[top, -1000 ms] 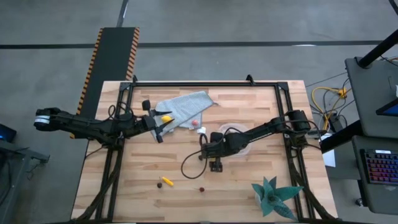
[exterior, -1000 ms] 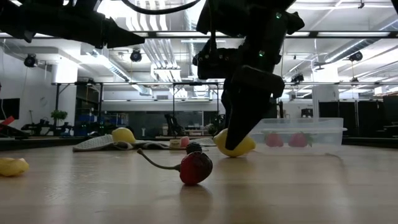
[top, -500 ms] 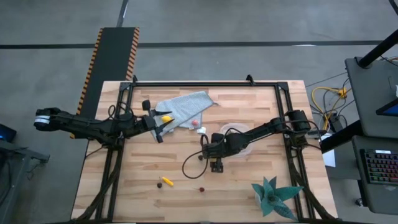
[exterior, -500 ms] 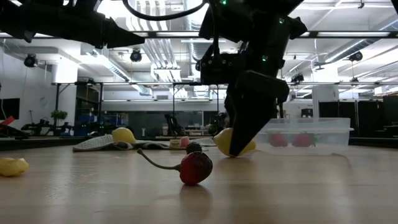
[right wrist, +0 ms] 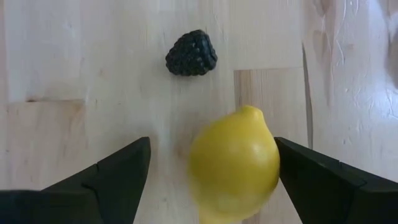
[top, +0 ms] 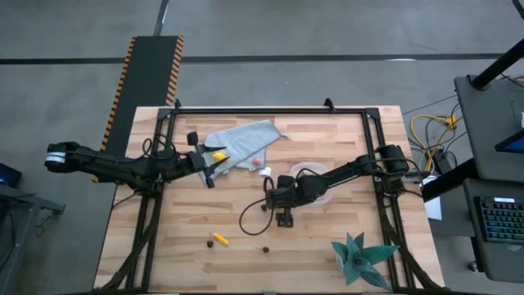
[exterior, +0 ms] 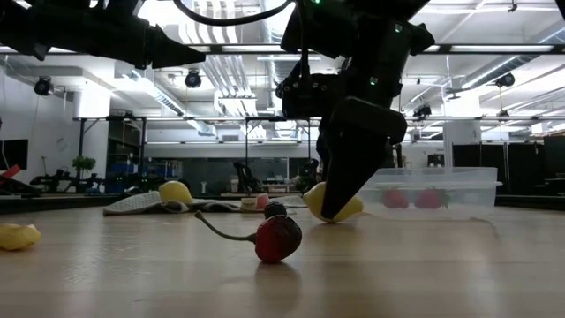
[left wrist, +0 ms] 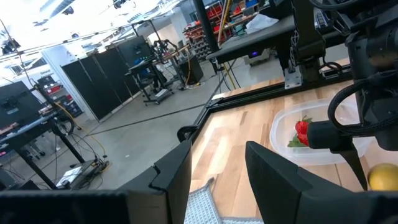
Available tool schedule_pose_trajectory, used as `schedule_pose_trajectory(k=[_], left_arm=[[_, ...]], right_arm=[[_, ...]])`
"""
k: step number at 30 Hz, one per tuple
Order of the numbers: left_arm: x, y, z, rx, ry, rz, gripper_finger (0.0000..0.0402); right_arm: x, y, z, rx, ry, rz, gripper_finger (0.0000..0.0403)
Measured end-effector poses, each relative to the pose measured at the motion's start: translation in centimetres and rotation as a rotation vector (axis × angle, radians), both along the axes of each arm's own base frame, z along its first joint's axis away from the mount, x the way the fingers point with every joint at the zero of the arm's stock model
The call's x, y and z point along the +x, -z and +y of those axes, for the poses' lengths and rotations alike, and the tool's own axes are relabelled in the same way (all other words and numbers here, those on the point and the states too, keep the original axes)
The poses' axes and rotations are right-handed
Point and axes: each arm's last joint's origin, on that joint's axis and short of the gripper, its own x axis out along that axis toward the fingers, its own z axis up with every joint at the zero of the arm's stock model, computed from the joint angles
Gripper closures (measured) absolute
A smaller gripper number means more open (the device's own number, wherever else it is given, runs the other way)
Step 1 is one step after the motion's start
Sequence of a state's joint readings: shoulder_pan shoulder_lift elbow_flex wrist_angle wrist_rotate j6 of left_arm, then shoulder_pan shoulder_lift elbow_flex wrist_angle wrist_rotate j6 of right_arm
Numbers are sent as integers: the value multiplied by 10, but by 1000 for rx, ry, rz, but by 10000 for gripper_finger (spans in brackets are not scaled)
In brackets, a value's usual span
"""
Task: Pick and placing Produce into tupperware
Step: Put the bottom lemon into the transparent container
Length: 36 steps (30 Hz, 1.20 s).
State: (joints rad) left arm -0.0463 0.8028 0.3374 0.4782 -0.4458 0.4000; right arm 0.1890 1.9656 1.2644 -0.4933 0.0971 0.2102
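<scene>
Right hand (right wrist: 208, 180) spread around lemon (right wrist: 234, 163), tupperware (exterior: 430, 192) shifted slightly since before

Finding no readable text, label, brand, number or sign anywhere — not in the high, low or either wrist view.
</scene>
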Motion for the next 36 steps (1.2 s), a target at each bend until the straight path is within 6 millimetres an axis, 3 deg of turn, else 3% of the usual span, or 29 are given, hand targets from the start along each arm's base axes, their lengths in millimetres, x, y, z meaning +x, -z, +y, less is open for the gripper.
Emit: schedule_pose_trajectory(k=[8, 19, 36], left_arm=[[0, 0, 0, 0, 0, 0, 265], [0, 0, 0, 0, 0, 0, 265], [0, 0, 0, 0, 0, 0, 265]], right_arm=[[-1, 0, 0, -2, -1, 5, 88], [-1, 0, 0, -5, -12, 6, 209], [-2, -1, 3, 16, -28, 26, 209]])
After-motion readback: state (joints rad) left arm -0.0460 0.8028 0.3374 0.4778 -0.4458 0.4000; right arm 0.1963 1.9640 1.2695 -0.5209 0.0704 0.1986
